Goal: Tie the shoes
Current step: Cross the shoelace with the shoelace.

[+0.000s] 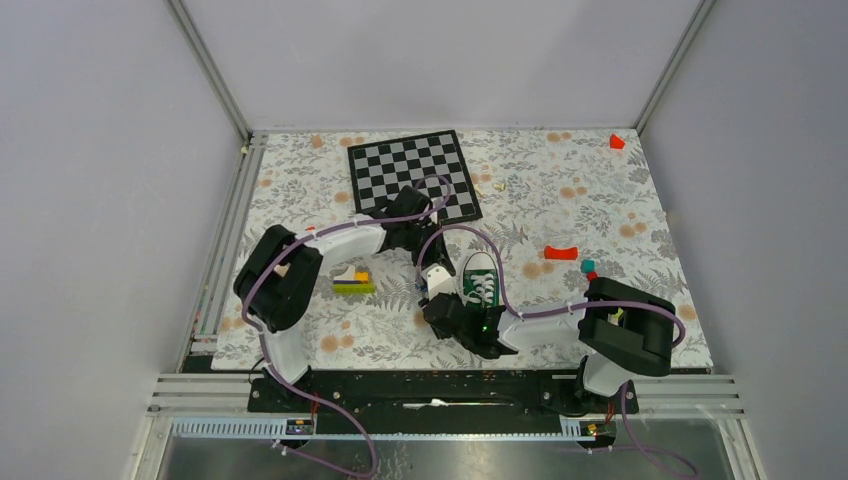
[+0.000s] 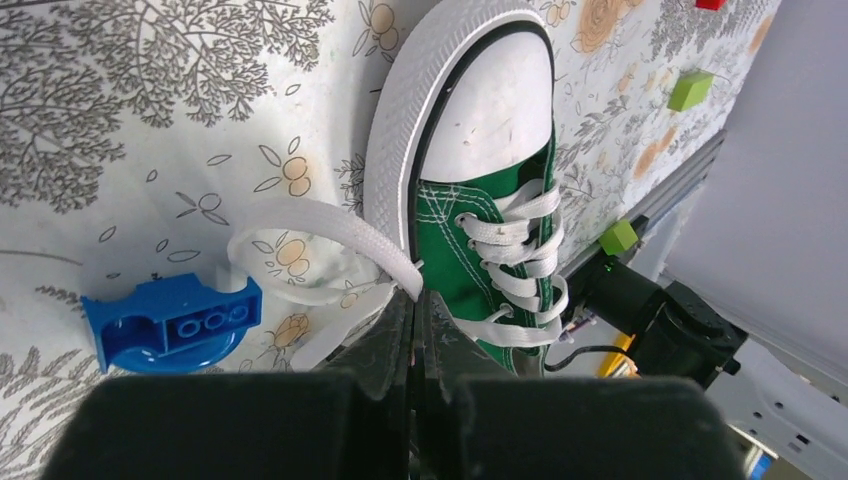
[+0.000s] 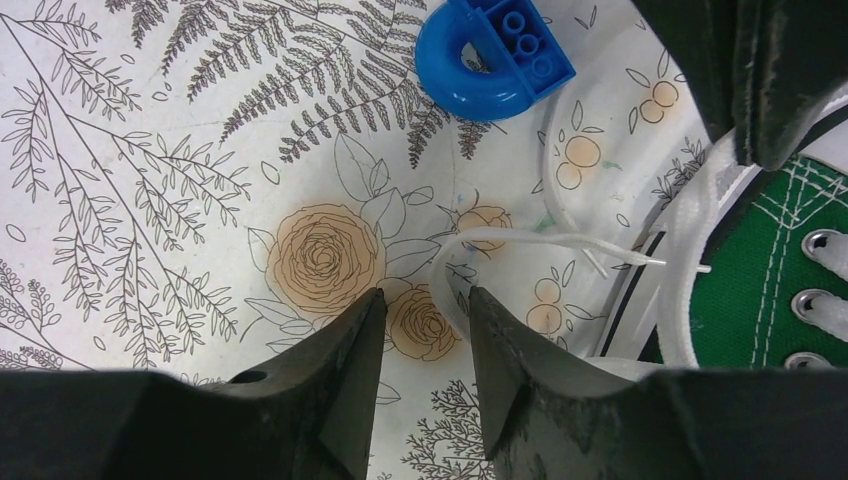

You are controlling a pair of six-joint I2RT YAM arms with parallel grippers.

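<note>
Resting toward the surface's point(image 1: 600, 210) near edge, the green sneaker point(image 1: 481, 272) has 1 white lace point(image 2: 330, 222) pinched in the closed left hand point(image 2: 415, 300); the right hand point(image 3: 425, 297) stands half-parted astride a loose strand point(image 3: 437, 280).

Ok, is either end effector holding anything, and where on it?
Left end effector is shut on the white lace, at the loop's end beside the shoe. Right end effector is open, holding nothing; a lace strand lies by its tips.

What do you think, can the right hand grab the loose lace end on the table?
Probably yes. The right hand is open with the loose lace end between its fingers, nothing blocking. The left hand pinches the other lace aside.
</note>
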